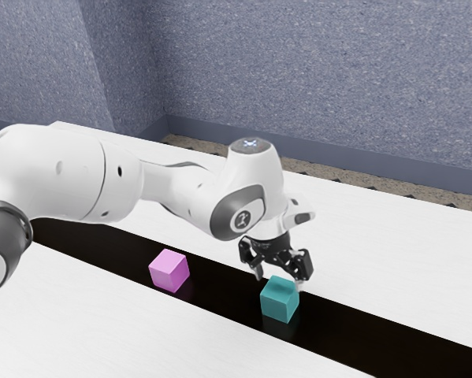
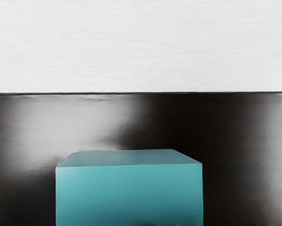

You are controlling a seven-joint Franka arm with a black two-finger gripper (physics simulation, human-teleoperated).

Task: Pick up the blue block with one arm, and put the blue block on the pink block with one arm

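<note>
Tool (image 1: pixel 278 270) hangs just above the blue block (image 1: pixel 280 299), its jaws spread and gripping nothing; whether a fingertip brushes the block's top edge I cannot tell. The risk, as I judge it, is an off-centre descent. A finger could then land on the top face and shove or tip the block instead of straddling it. A shallow grip might also let it slip on the way to the pink block (image 1: pixel 169 270), well apart along the desk's (image 1: pixel 393 236) dark strip.

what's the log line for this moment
phase: pre-grasp | gripper: open, just above blue block | blue block: on black strip | pink block: apart, top bare | stack: not done
</note>
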